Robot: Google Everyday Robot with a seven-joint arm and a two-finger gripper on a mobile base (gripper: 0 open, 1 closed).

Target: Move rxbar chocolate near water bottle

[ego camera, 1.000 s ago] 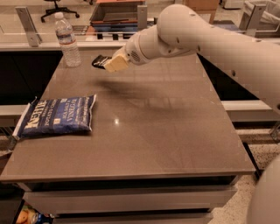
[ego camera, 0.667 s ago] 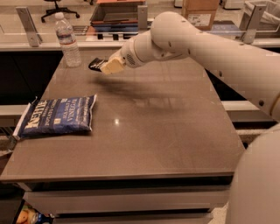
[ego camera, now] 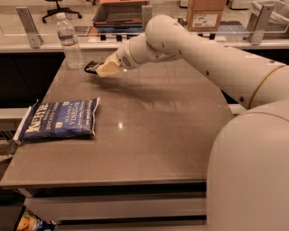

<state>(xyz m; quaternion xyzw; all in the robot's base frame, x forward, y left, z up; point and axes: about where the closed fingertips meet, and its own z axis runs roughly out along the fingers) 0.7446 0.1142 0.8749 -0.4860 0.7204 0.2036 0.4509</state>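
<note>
The water bottle (ego camera: 70,40) stands upright at the far left corner of the table, clear with a white cap. The rxbar chocolate (ego camera: 92,67), a small black wrapper, is just right of the bottle's base, held at the tip of my gripper (ego camera: 103,70). The gripper's cream fingers (ego camera: 108,68) are closed on the bar's right end, low over the table surface. Only that end of the bar is covered by the fingers. The white arm reaches in from the right across the far part of the table.
A blue Kettle chip bag (ego camera: 61,118) lies flat at the table's left edge. The brown table (ego camera: 158,131) ends at a front edge near me. Behind it runs a counter with a dark tray (ego camera: 119,13) and a cardboard box (ego camera: 205,13).
The gripper has carried the bar further left, closer to the water bottle's base, and lower toward the table. The chip bag and the bottle have not moved.
</note>
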